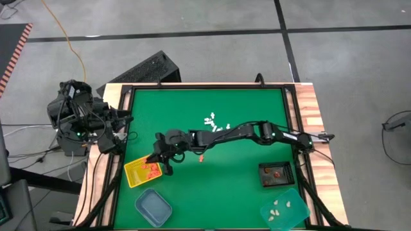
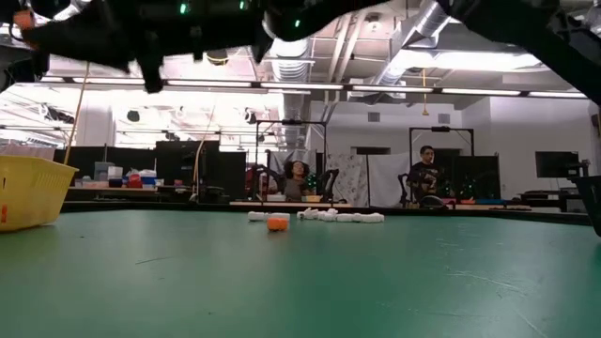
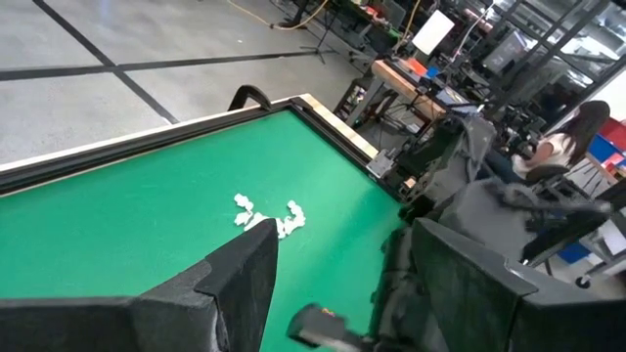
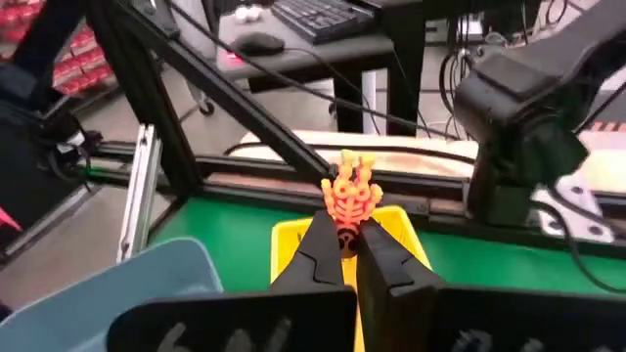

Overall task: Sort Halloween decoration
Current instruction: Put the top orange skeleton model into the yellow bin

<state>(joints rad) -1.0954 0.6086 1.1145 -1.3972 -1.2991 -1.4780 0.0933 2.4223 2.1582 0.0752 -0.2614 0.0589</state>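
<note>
Above the yellow tray, right end effector pinching an orange skeleton trinket; left end effector partly open at table edge.

**Trays, table and room around the right end effector**

A yellow tray sits directly beneath the right end effector on the green table. A blue tray lies just beside it. A black tray and teal tray rest well apart. A keyboard lies beyond the table. Two seated people show far behind.
</note>
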